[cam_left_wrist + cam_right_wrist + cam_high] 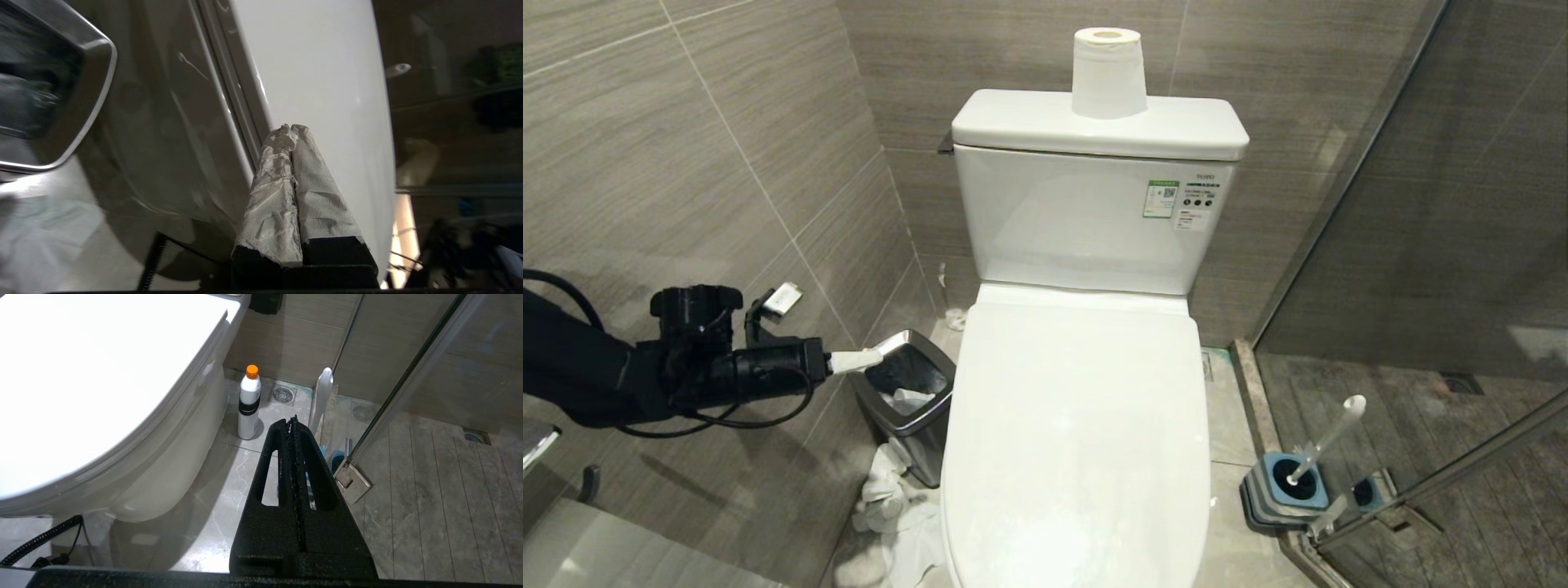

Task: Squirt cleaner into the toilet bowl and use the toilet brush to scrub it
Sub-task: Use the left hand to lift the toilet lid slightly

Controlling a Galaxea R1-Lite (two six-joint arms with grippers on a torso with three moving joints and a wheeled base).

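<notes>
1 toilet (pixel 1078 425) lid down, 1 cleaner (pixel 249 402), 1 brush (pixel 1327 441), 1 bin (pixel 907 400)

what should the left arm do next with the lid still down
Probably bring the left end effector, shut and hanging beside the waste bin, across to the lid edge to lift it. The lid lies closed over the toilet bowl, so no cleaner can go in yet. The toilet brush sits in its holder; the right end effector is shut, empty.
</notes>
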